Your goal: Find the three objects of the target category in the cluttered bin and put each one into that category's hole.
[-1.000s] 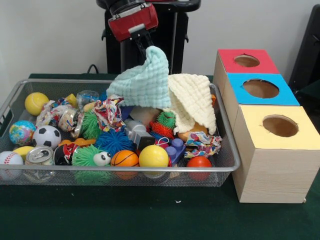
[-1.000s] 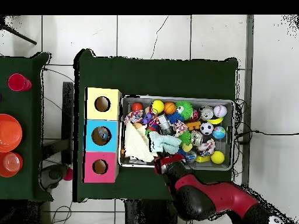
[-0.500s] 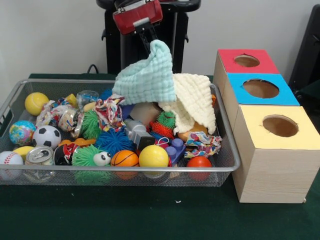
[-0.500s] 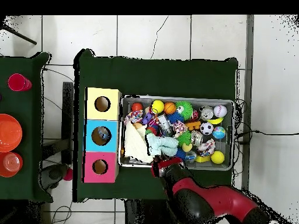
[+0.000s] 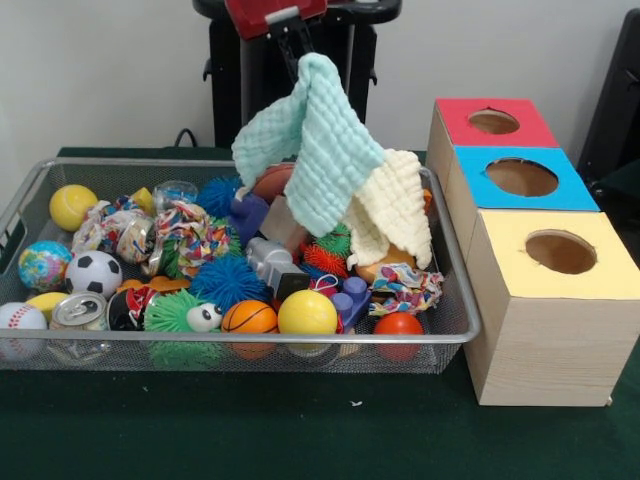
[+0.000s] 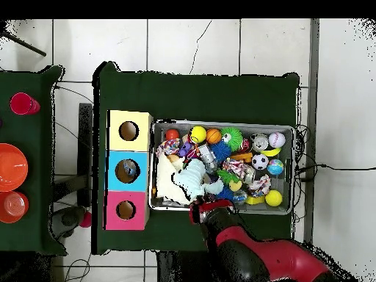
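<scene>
end effector (image 5: 297,52) clamped on mint cloth (image 5: 313,145) | hangs over bin (image 5: 452,300) — cream cloth (image 5: 398,205) just beside

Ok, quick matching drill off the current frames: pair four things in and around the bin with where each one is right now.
Things:
1. mint cloth
2. cream cloth
3. soccer ball
4. yellow box

Places:
A. outside the bin, nearest the front camera
B. hanging from the gripper
C. draped at the bin's box-side end
D. among toys at the bin's opposite end

Pairs: 1-B, 2-C, 3-D, 4-A
</scene>
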{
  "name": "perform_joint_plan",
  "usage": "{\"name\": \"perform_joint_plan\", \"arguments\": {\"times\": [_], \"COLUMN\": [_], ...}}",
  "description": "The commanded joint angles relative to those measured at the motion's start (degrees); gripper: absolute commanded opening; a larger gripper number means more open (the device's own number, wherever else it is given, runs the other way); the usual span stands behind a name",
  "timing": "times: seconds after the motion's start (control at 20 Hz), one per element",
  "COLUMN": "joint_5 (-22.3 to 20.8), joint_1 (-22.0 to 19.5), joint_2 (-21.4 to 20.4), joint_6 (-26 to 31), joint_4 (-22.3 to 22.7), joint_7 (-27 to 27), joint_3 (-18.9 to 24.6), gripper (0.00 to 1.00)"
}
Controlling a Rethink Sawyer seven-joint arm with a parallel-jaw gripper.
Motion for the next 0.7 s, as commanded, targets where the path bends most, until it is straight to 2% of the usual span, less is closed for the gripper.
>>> {"name": "perform_joint_plan", "arguments": {"times": [0.05, 0.2, 0.3, 0.5, 0.7], "joint_5": [6.6, 7.7, 8.2, 8.9, 12.0], "joint_1": [1.5, 2.9, 5.4, 14.5, 20.0], "joint_2": [-6.9, -7.3, -7.4, -8.9, -10.8], "joint_6": [6.1, 5.9, 4.5, 4.1, 4.5], "joint_4": [2.5, 1.9, 0.8, -2.7, -3.7], "joint_7": [11.4, 11.1, 11.4, 10.3, 11.3], "joint_3": [5.3, 4.4, 1.5, -8.8, -13.3], "gripper": [0.0, 0.0, 0.0, 0.0, 0.0]}}
